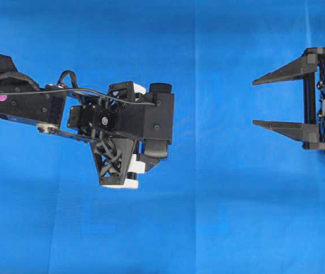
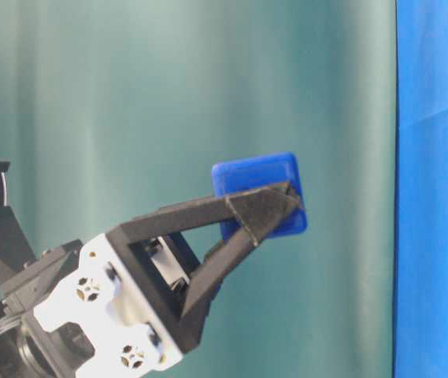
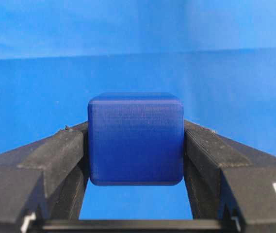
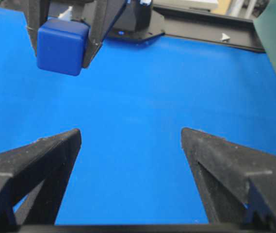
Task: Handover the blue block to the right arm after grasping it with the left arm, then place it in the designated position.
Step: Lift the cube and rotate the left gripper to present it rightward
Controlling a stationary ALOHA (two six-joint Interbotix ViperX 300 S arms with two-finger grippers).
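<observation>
- Dark-blue and round-edged, the small plastic cube [image 3: 135,139] sat clamped between my left gripper's [image 3: 135,145] two black pointed fingers [image 3: 60,155], lifted clear of the bright blue cloth [image 1: 219,228].
- The grasp step was complete; the handover step was in hand.
- My right gripper [image 1: 279,103], black and dark grey, held its fingers [image 4: 36,165] spread wide with nothing between them, well apart from the cube [image 4: 61,46].
- In the right wrist view the cube hung ahead and to the upper left of the open gap.
- Judgement: the next move called for closing that separation, centring the cube's free faces between the right fingers, clamping, then releasing the left grip.
</observation>
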